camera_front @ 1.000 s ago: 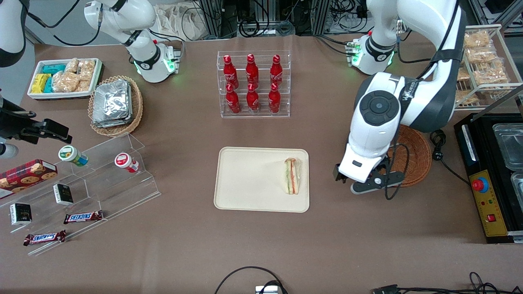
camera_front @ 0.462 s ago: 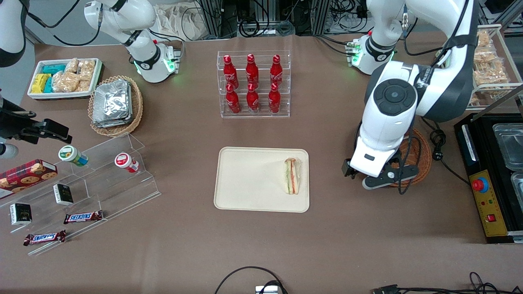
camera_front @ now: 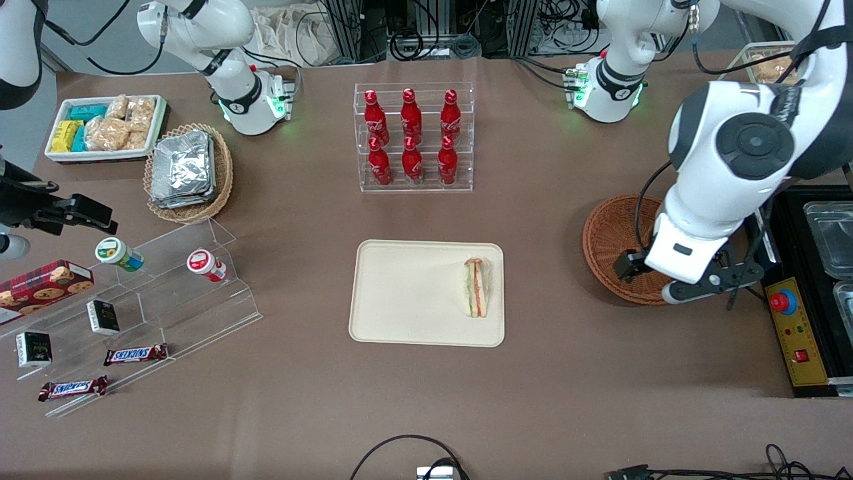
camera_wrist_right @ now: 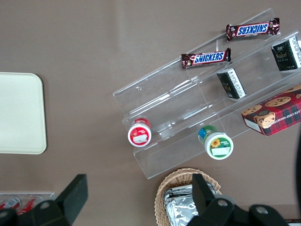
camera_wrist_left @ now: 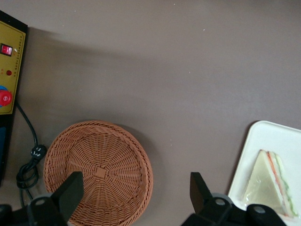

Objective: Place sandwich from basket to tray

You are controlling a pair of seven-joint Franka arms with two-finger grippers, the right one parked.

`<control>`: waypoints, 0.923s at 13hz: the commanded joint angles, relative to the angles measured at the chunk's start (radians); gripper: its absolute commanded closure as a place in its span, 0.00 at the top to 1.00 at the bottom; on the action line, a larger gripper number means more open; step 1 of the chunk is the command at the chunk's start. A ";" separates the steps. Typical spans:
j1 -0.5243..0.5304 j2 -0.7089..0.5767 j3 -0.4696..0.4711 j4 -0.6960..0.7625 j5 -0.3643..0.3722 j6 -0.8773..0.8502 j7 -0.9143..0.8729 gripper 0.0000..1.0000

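Observation:
The sandwich (camera_front: 475, 288) lies on the cream tray (camera_front: 406, 293), near the tray's edge toward the working arm's end of the table. It shows in the left wrist view too, as a wrapped wedge (camera_wrist_left: 273, 183) on the tray corner (camera_wrist_left: 263, 146). The reddish-brown basket (camera_front: 610, 243) holds nothing (camera_wrist_left: 96, 174). My gripper (camera_front: 670, 280) hangs above the basket. It is open (camera_wrist_left: 135, 195), with its fingers (camera_wrist_left: 70, 193) spread wide and nothing between them.
A black machine with a yellow button panel (camera_front: 793, 327) stands close beside the basket, and a black cable (camera_wrist_left: 28, 160) lies between them. A rack of red bottles (camera_front: 413, 137) stands farther from the camera than the tray. Clear snack shelves (camera_front: 133, 300) and a foil-packet basket (camera_front: 188, 172) lie toward the parked arm's end.
My gripper has swung away from the tray, toward the black machine, uncovering the tray side of the basket. The sandwich has stayed still on the tray.

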 commanded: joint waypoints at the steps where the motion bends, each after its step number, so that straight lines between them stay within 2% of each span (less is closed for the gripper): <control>1: 0.113 -0.075 -0.075 -0.042 -0.035 -0.043 0.147 1.00; 6: 0.223 -0.164 -0.111 -0.037 -0.066 -0.140 0.426 1.00; 12: 0.276 -0.268 -0.112 -0.042 -0.080 -0.237 0.511 1.00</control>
